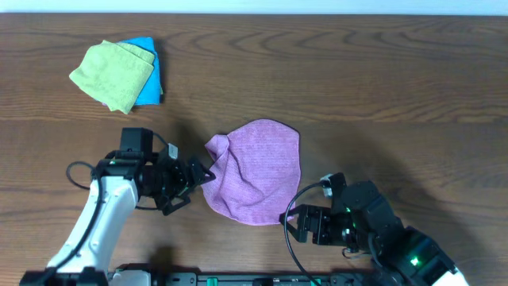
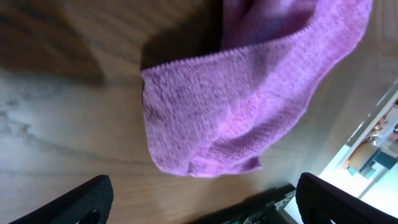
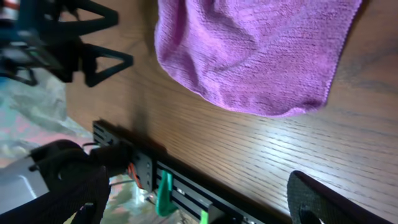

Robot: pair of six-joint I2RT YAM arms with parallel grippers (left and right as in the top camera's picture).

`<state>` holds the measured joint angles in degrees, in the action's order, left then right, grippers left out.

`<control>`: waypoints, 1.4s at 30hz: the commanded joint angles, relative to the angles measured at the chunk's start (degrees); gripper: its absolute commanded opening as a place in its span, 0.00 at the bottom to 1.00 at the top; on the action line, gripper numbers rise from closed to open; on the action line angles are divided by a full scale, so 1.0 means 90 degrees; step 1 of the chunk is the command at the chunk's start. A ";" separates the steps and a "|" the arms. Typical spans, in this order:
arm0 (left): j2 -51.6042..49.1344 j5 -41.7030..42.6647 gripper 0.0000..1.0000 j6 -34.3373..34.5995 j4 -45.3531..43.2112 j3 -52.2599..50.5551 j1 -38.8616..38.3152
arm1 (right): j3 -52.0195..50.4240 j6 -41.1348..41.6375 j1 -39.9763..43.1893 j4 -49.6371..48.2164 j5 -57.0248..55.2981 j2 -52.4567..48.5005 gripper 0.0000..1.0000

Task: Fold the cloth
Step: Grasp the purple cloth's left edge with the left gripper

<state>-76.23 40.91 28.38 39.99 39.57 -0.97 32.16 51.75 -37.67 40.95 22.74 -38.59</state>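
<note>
Left gripper, overhead: your left gripper [image 1: 205, 176] points at the left edge of the cloth [image 1: 258, 171] with its jaws spread. It is just beside the cloth; you cannot tell from here if it touches.
Right gripper, overhead: your right gripper [image 1: 292, 222] stands at the near right corner of the cloth, close to the front edge of the worktop [image 1: 381, 87].
Cloth, overhead: it is purple and lies rumpled in the middle of the worktop, with a raised fold along its left side.
Other cloths, overhead: a light green cloth [image 1: 111, 73] lies on a bright blue cloth [image 1: 152, 79] in the far left part, well apart from the purple one.
Gripper, left wrist: its fingers [image 2: 81, 199] sit in the two bottom corners, wide apart, with bare wood and part of a black rail between them. It grips nothing.
Cloth, left wrist: it lies ahead of the fingers, not touching them. One stitched edge runs across the view with a dark shadow behind it.
Gripper, right wrist: its fingers [image 3: 323, 199] are also wide apart and hold nothing.
Cloth, right wrist: a rounded edge lies flat on the wood ahead of the fingers, apart from them.
Surroundings, right wrist: you see the left gripper at the upper left, beside the cloth. A black rail [image 3: 180, 186] runs along the front edge of the worktop.
</note>
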 commanded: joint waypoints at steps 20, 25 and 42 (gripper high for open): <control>-0.0782 0.0141 0.85 0.0867 -0.2098 -0.1190 -0.0034 | -0.0010 0.0590 0.0041 -0.0034 0.0075 0.0044 0.93; -0.0782 0.0092 0.75 0.1066 -0.2514 -0.1433 -0.0044 | -0.0010 0.0610 0.0041 -0.0032 0.0100 0.0044 0.93; -0.0782 -0.0355 0.06 0.1486 -0.3143 -0.1685 -0.0610 | -0.0015 0.0605 -0.0022 0.0695 0.0255 0.0036 0.95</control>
<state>-82.52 40.21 42.00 11.57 24.99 -6.35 32.16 56.64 -37.67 46.15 24.51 -38.57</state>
